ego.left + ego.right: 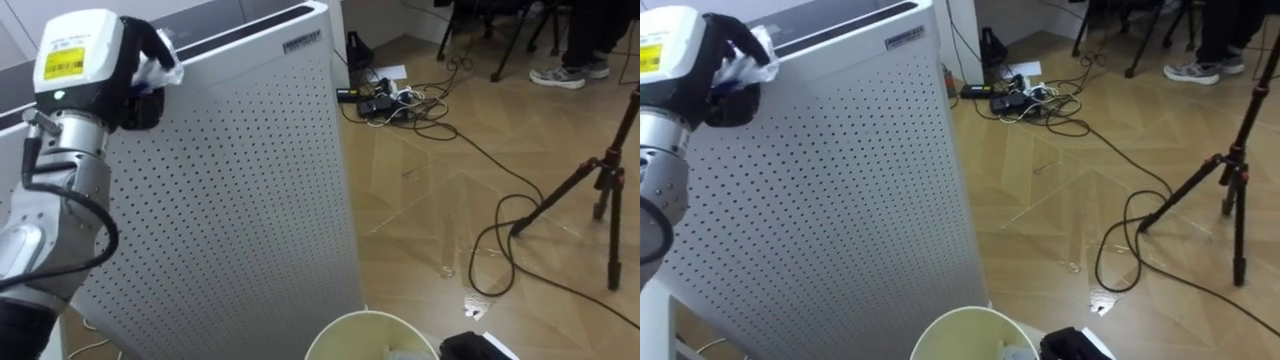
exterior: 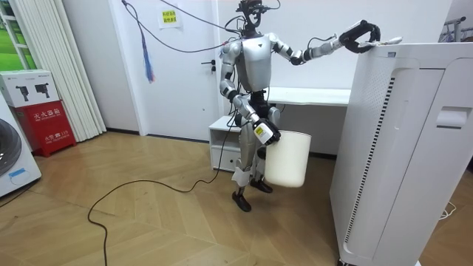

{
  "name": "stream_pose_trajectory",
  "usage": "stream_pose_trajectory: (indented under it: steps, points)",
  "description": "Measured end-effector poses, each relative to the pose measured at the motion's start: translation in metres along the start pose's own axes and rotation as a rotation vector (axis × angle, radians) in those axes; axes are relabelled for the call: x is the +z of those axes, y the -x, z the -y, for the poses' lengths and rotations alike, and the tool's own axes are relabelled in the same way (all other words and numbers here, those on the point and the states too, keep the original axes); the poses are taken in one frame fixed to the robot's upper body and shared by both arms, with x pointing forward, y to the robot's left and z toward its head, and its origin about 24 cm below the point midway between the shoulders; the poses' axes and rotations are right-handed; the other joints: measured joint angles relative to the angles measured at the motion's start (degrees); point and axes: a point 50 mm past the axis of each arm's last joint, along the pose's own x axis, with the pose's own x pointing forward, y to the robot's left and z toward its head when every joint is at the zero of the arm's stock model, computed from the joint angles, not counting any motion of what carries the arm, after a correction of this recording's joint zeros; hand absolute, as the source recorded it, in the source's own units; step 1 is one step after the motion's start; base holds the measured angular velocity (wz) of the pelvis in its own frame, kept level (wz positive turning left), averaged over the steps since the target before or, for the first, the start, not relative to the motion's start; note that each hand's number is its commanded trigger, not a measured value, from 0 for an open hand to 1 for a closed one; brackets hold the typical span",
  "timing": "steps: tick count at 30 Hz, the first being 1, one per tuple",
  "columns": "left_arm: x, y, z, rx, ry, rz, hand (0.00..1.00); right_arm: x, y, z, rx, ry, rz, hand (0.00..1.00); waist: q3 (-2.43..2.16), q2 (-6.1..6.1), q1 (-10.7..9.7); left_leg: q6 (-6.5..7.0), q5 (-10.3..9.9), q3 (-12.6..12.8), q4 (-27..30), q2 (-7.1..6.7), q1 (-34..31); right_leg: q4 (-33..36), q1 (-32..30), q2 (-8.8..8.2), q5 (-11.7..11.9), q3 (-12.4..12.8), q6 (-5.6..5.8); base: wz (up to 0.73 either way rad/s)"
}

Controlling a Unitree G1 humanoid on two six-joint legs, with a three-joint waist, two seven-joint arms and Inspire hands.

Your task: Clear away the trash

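My left hand [image 1: 100,75] is raised to the top front edge of a tall white perforated appliance [image 1: 240,200]. Its fingers are curled round a crumpled clear plastic wrapper [image 1: 160,62]. The room view shows the same hand [image 2: 360,35] and wrapper [image 2: 387,42] over the appliance's top [image 2: 414,55]. A white bin [image 2: 287,159] hangs at my right side, held at its rim by my right hand [image 2: 264,133]. The bin's round rim [image 1: 365,322] lies at the bottom of the eye views, and the dark right hand [image 1: 480,348] is beside it.
Black cables [image 1: 500,230] and a power strip [image 1: 375,100] lie on the wooden floor to the right of the appliance. A tripod [image 1: 600,190] stands at the far right, and a person's shoes [image 1: 560,75] are behind it. A white desk [image 2: 310,96] stands behind me.
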Motion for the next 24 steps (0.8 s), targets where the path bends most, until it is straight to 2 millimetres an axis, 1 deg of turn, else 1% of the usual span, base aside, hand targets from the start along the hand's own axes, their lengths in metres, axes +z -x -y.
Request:
stream_pose_trajectory:
  steps: [2,3,8,10,14,17,19,20,21,22,23,24]
  points:
    - [-0.001,0.0,0.0,-0.001,-0.002,-0.007,1.0,-0.001,0.0,0.001,-0.002,0.0,-0.012,1.0,0.02,0.21,0.0,0.0,0.0,0.0,0.0,-0.02,0.1,0.0,0.1,-0.03,0.0,0.0,-0.01,0.0]
    - [-0.001,0.0,0.0,-0.004,-0.003,-0.008,1.0,-0.002,0.0,0.001,-0.005,-0.001,-0.019,1.0,0.23,0.04,0.0,0.0,0.0,0.0,-0.1,-0.04,0.2,0.0,0.1,-0.04,0.0,0.0,-0.03,0.0]
    - [-0.002,0.0,0.001,-0.008,-0.014,-0.011,1.0,-0.001,0.001,0.003,-0.016,-0.001,-0.018,1.0,0.41,0.4,0.1,0.0,0.0,0.1,-0.1,-0.03,0.3,0.0,0.1,-0.02,-0.1,0.0,-0.08,0.0]
    - [-0.003,0.0,0.001,-0.01,-0.012,-0.013,1.0,-0.002,0.001,0.005,-0.02,-0.028,-0.016,1.0,0.44,0.6,0.2,0.0,0.0,0.2,-0.1,-0.03,0.3,0.0,0.1,-0.01,-0.1,0.1,-0.08,0.0]
    - [-0.003,0.002,0.001,0.01,0.001,-0.014,1.0,-0.002,0.002,0.008,-0.021,-0.039,-0.016,1.0,0.55,0.62,0.4,-0.01,0.0,0.6,-0.2,-0.07,0.4,0.0,0.1,0.07,-0.1,0.3,-0.08,-0.04]
    - [-0.002,0.003,-0.001,0.05,0.047,-0.011,1.0,0.0,0.002,0.008,-0.025,-0.053,-0.006,1.0,0.82,0.22,0.4,-0.01,0.0,0.3,0.0,-0.1,-0.2,0.0,-0.2,0.06,-0.1,0.0,-0.08,0.07]
    - [0.001,0.004,-0.005,0.082,0.105,-0.002,1.0,0.003,0.002,0.007,-0.027,-0.054,0.004,1.0,0.87,0.05,0.4,0.02,0.0,-0.3,-0.1,-0.36,-0.6,0.0,-0.6,0.08,-0.1,0.0,-0.09,0.06]
    - [0.003,0.004,-0.008,0.091,0.116,0.003,1.0,0.003,0.002,0.007,-0.026,-0.055,0.007,1.0,0.82,-0.01,0.4,0.02,0.0,-0.6,-0.1,-0.4,-0.8,0.0,-0.7,0.08,-0.1,0.0,-0.09,0.11]
    - [0.009,0.004,-0.013,0.112,0.137,0.024,1.0,0.004,0.002,0.005,-0.023,-0.061,0.011,1.0,0.74,-0.54,0.4,0.05,0.1,-1.0,0.0,-0.46,-1.3,-0.1,-0.9,0.03,-0.1,-0.3,-0.08,0.15]
    - [0.016,0.007,-0.018,0.133,0.152,0.057,1.0,0.004,0.002,0.004,-0.017,-0.062,0.014,1.0,0.8,-1.18,0.5,0.06,0.1,-1.3,0.0,-0.51,-1.4,-0.1,-0.9,-0.08,-0.1,-0.6,-0.08,0.15]
    - [0.02,0.01,-0.02,0.144,0.161,0.076,1.0,0.005,0.001,0.003,-0.014,-0.061,0.017,1.0,0.77,-1.43,0.6,0.06,0.1,-1.4,0.0,-0.53,-1.5,-0.1,-0.9,-0.13,-0.1,-0.8,-0.08,0.13]
    - [0.029,0.018,-0.022,0.166,0.188,0.115,1.0,0.007,0.002,0.002,-0.011,-0.06,0.026,1.0,0.67,-1.9,0.6,0.06,0.1,-1.7,0.0,-0.58,-1.7,-0.1,-1.0,-0.19,-0.1,-1.2,-0.06,0.12]
